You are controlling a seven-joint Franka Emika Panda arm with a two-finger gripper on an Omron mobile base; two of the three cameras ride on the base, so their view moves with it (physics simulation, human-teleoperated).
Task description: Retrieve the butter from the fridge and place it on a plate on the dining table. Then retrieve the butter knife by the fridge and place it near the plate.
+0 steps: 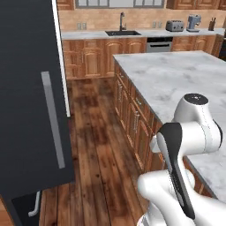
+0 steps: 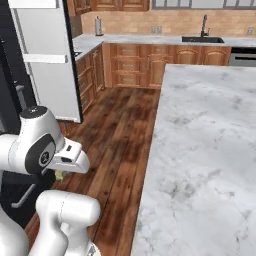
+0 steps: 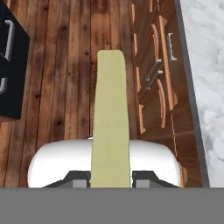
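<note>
Butter: the pale yellow stick [image 3: 111,118] sits in the pincer [image 3: 111,178], rising from between the two finger tips at 6 o'clock in the hand view.
Butter axis: its long side runs from 6 toward 12 o'clock in that view, straight out along the fingers, its far end rounded and free over the wooden floor [image 3: 65,65].
Pincer: closed on the butter, one dark tip pressed to each long side; in the right base view a bit of pale yellow-green [image 2: 61,175] peeks beneath the white hand.
Fridge: black door with its grey bar handle [image 1: 53,119] stands at 9 o'clock in the left base view, well apart from the butter.
Desk: the marble slab [image 2: 210,150] spreads at 3 o'clock in the right base view, wooden drawers [image 3: 155,74] under its edge.
</note>
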